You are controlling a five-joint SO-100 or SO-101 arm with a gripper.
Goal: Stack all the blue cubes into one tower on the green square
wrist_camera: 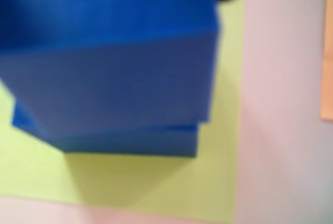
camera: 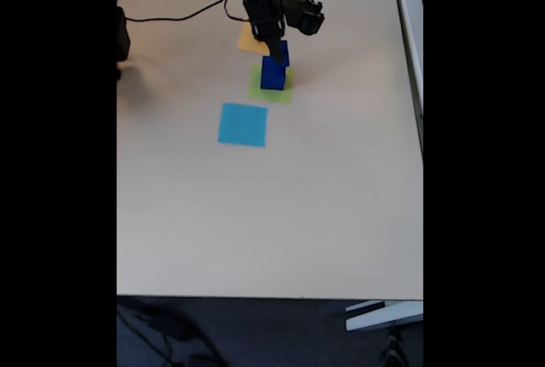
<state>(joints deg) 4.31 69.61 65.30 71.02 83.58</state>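
While the arm reaches in from the top of the fixed view, the pincer (camera: 274, 48) sits right above a blue cube, and whether it is spread or pinching another I cannot tell at this size. Below it, one blue cube stands on the green square (camera: 258, 88), the upper one (camera: 282, 50) above it seeming set a little to the right. In the wrist view, blurred, the top cube (wrist_camera: 109, 73) overhangs the lower cube (wrist_camera: 130, 141), which peeks out beneath it, only the lower one sitting on the green patch. Just beyond the cubes in the fixed view lies the orange square (camera: 249, 41), partly covered by the arm. Nearer the camera lies the light blue square (camera: 243, 123), apart on the pale desk (camera: 272, 214). A black cable (camera: 174, 16) trails across the top left.
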